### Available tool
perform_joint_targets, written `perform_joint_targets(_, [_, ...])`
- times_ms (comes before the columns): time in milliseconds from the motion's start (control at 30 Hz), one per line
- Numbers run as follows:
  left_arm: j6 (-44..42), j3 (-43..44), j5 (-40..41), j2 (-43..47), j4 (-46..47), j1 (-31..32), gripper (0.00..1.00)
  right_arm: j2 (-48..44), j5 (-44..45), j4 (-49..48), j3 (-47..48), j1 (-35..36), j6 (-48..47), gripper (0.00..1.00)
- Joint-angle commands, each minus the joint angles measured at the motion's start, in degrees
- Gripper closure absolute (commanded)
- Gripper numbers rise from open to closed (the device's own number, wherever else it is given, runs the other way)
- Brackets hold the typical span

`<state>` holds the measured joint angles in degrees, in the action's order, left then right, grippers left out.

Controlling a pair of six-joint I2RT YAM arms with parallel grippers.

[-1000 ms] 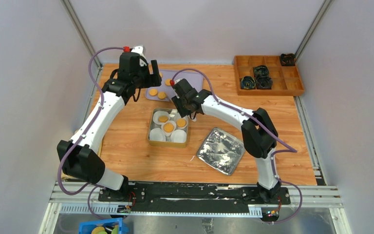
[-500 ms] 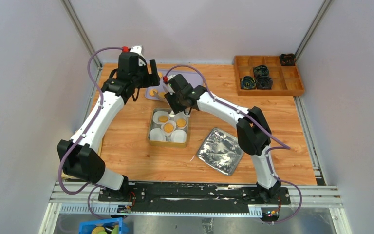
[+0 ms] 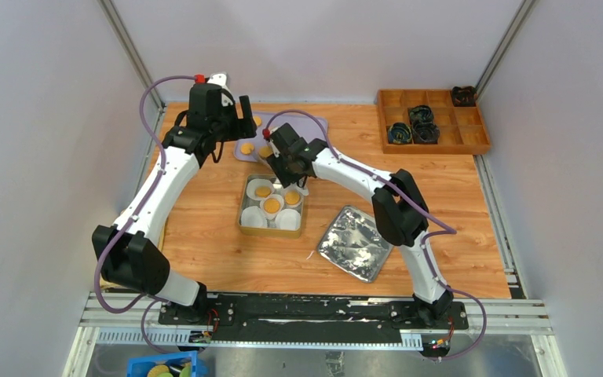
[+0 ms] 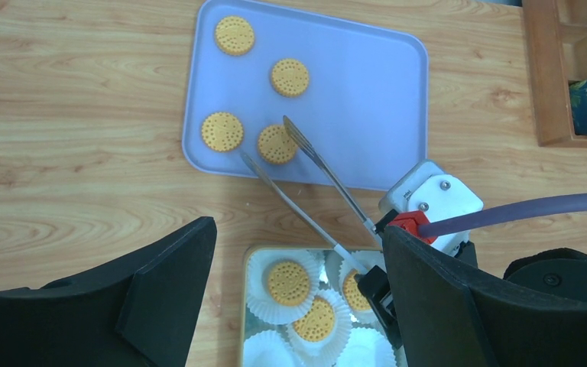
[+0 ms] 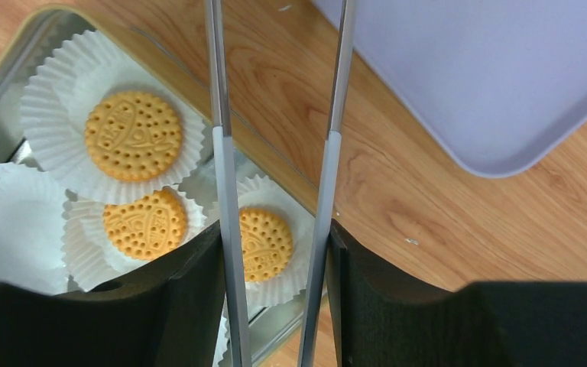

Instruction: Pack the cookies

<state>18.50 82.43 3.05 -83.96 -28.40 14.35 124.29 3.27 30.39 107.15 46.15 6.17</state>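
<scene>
A: Tin (image 3: 271, 232) state?
B: Three cookies (image 3: 272, 206) sitting in white liners (image 3: 253, 218). More lie on the purple tray (image 3: 314, 129) behind it.
A: Lid?
B: Foil lid (image 3: 356, 242) right of tin, apart. Wooden box (image 3: 440, 148) far right.

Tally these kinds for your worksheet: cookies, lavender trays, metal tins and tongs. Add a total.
cookies: 7 (4 on the tray, 3 in the tin's paper liners)
lavender tray: 1
metal tin: 1
tongs: 1
Total: 10
</scene>
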Motion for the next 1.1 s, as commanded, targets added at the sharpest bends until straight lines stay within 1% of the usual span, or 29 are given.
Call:
perform_joint_targets(0, [0.13, -0.21, -0.41, 0.01, 0.88, -0.37, 0.14, -1.25, 4.23, 2.07, 1.02, -0.96, -0.55, 0.49])
perform_joint_targets(300, [0.31, -0.29, -0.94, 0.21, 1.08, -0.46, 0.14, -2.18, 9.01, 3.96, 0.75, -1.23, -0.72, 0.49])
perform_joint_targets(467, [0.55, -0.32, -1.63, -0.06, 1.54, -0.46, 0.14, -3.83, 11.31, 2.88, -0.83, -2.15, -0.48, 0.48])
perform_joint_targets(633, [0.68, -0.28, -2.18, -0.12, 1.58, -0.46, 0.14, -5.19, 9.88, 2.78, -1.95, -3.86, -0.42, 0.49])
perform_joint_targets(833, [0.66, -0.2, -2.3, -0.05, 1.42, -0.46, 0.14, -6.05, 11.33, 2.4, -2.15, -4.2, -0.59, 0.49])
perform_joint_targets(1067, [0.49, -0.24, -1.99, 0.12, 1.26, -0.46, 0.14, -6.27, 9.2, 2.04, -4.89, -5.57, 1.33, 0.49])
